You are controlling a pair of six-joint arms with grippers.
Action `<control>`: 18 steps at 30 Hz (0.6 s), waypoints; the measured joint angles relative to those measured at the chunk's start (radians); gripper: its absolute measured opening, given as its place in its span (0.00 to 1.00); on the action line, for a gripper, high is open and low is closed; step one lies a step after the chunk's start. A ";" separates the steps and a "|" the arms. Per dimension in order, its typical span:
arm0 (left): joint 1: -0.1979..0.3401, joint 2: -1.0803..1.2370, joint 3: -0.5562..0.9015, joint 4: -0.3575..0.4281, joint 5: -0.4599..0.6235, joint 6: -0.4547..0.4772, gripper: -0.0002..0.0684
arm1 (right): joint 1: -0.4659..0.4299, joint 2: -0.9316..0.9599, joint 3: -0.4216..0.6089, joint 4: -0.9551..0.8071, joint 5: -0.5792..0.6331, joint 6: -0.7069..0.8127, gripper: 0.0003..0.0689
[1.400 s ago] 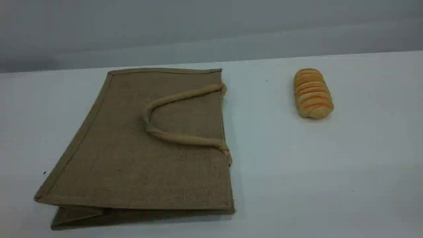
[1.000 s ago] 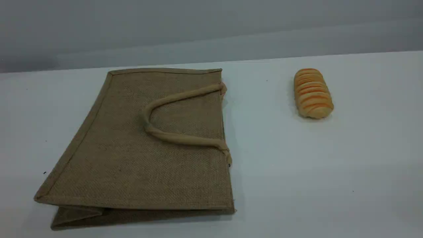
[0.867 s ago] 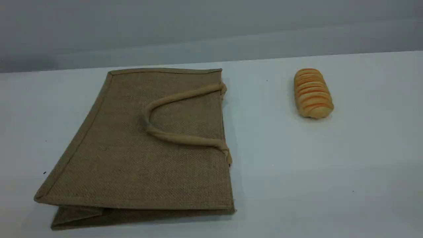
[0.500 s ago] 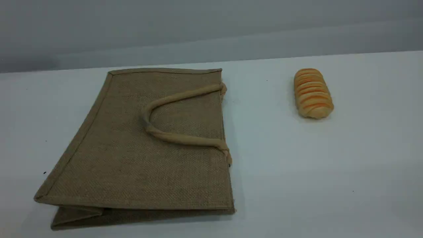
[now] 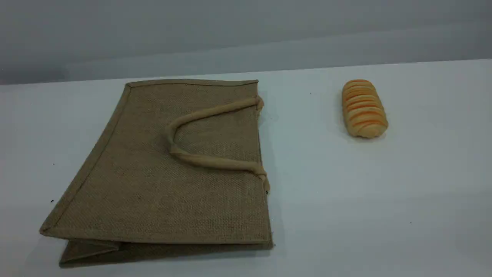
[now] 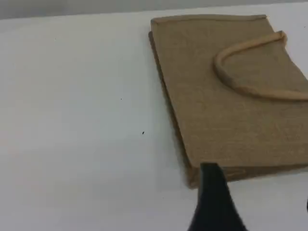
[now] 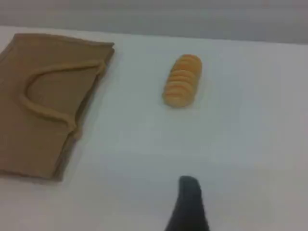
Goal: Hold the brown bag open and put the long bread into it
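Observation:
The brown bag (image 5: pixel 153 192) lies flat and closed on the white table (image 5: pixel 346 200), its mouth edge facing right. Its beige rope handle (image 5: pixel 209 162) rests folded back on the upper panel. To the right of the bag, well apart from it, lies the long bread (image 5: pixel 363 108). Neither arm shows in the scene view. In the left wrist view my left gripper (image 6: pixel 258 192) hovers open over the bag's (image 6: pixel 216 110) near left corner. The right wrist view has one dark fingertip (image 7: pixel 188 187) above bare table, short of the bread (image 7: pixel 183 80) and right of the bag (image 7: pixel 43 144); it holds nothing.
A grey wall (image 5: pixel 246 34) runs behind the table's far edge. A few tiny dark specks (image 5: pixel 52 201) dot the white tabletop.

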 joint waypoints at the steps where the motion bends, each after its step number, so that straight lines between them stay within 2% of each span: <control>1: 0.000 0.000 0.000 0.000 0.000 0.000 0.59 | 0.000 0.000 0.000 0.012 0.000 0.000 0.72; 9: 0.000 0.007 -0.009 0.007 -0.009 0.000 0.59 | 0.000 0.000 -0.008 0.047 -0.018 0.000 0.72; 13: 0.000 0.084 -0.055 0.009 -0.068 -0.015 0.59 | 0.000 0.017 -0.044 0.113 -0.096 0.000 0.72; 18: 0.000 0.277 -0.108 0.009 -0.149 -0.074 0.59 | 0.000 0.185 -0.062 0.201 -0.235 -0.058 0.72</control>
